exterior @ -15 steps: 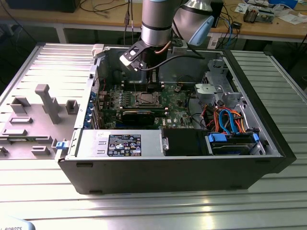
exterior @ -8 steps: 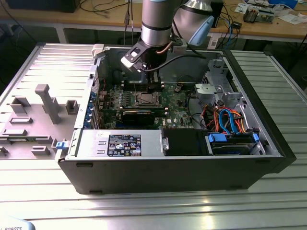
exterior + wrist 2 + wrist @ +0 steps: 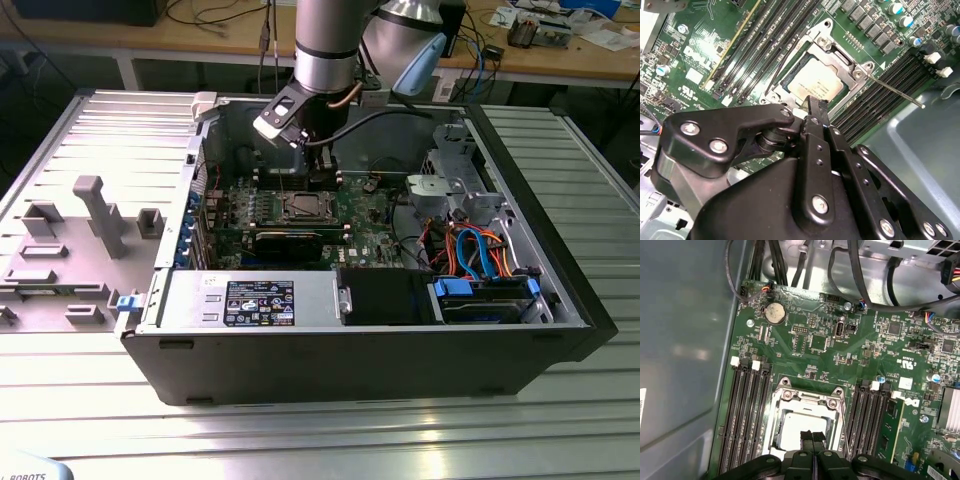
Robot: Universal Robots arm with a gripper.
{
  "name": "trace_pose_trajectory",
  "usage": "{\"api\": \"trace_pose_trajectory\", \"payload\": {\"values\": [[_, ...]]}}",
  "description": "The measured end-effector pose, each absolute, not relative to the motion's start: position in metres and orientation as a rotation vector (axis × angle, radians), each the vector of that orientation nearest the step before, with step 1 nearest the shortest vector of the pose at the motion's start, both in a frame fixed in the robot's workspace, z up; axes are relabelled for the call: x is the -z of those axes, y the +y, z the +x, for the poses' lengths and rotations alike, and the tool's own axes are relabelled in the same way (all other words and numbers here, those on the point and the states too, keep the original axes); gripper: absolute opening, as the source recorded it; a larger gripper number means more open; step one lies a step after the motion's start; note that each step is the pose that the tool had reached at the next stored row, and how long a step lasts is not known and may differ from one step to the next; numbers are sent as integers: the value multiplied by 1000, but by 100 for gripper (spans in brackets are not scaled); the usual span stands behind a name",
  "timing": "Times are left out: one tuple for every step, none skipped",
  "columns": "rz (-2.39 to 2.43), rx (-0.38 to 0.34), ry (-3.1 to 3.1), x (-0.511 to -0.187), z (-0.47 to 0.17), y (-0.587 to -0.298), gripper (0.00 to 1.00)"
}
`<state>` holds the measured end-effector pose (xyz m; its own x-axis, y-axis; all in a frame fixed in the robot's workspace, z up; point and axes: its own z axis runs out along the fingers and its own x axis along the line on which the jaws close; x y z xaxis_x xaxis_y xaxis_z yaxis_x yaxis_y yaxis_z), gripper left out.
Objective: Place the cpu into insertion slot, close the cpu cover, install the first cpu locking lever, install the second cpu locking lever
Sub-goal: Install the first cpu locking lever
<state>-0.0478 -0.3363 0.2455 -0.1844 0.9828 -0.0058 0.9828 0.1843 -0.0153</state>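
The fingers [image 3: 806, 436] are pressed together with nothing between them, and the gripper [image 3: 813, 102] hangs with its tips low over the near edge of the insertion slot [image 3: 790, 97]; whether they touch the metal cannot be told. A closed pair makes a narrow pushing point, which fits work on thin metal parts better than a grasp would. Just beyond the tips the cpu [image 3: 815, 82] lies seated in the slot, flat and face up. Being square it has no long axis, but its edges run in line with the socket rim and the memory slots [image 3: 742, 410] on either side. The cpu cover [image 3: 840, 52] appears to lie down around it, the chip's pale face showing through its window. A thin locking lever [image 3: 895, 91] slants away from one socket corner above the neighbouring slots, its long axis pointing off the board, so it looks unlatched. In the exterior view the green motherboard [image 3: 375, 215] sits in an opened computer case [image 3: 350, 365] lying on its side on a slatted metal desk [image 3: 300, 440].
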Motion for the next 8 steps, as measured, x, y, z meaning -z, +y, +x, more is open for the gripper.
{"api": "trace_pose_trajectory", "payload": {"values": [[-2003, -24, -2413, -245, -48, -336, 11], [-2003, -24, -2413, -245, -48, -336, 11], [-2003, -25, -2414, -246, -48, -336, 11], [-2003, -25, -2414, -246, -48, -336, 11], [-2003, -25, -2414, -246, -48, -336, 11], [-2003, -25, -2414, -246, -48, -336, 11], [-2003, -25, -2414, -246, -48, -336, 11], [-2003, -25, -2414, -246, -48, -336, 11]]}}
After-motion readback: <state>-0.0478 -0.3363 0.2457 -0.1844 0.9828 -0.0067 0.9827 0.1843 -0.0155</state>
